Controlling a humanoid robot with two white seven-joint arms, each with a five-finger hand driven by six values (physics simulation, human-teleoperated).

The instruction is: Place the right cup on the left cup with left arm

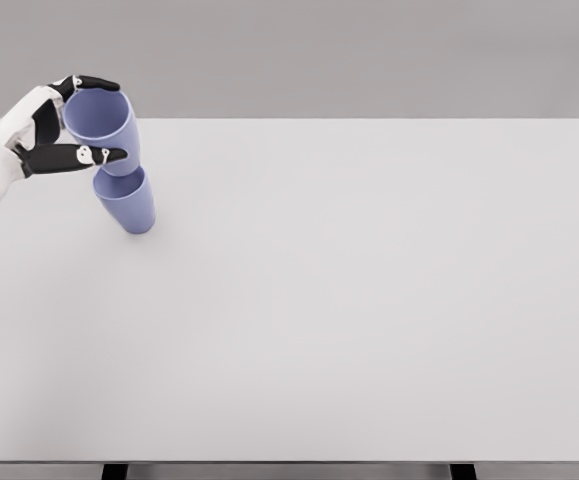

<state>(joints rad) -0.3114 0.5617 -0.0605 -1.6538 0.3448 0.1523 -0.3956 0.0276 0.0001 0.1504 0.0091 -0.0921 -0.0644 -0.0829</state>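
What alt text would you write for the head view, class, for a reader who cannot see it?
The left hand holds a blue cup with its base just above a second blue cup standing on a white table. Both sit near the table's far left.

A wide white table (369,320) fills most of the view, its top matte and evenly lit with only soft shadows. Behind its far edge stands a plain grey wall (369,55). Under the near edge, two dark table legs (115,472) show.

Two lavender-blue cups (119,160) – white table (369,300) – black-fingered white hand (44,130)
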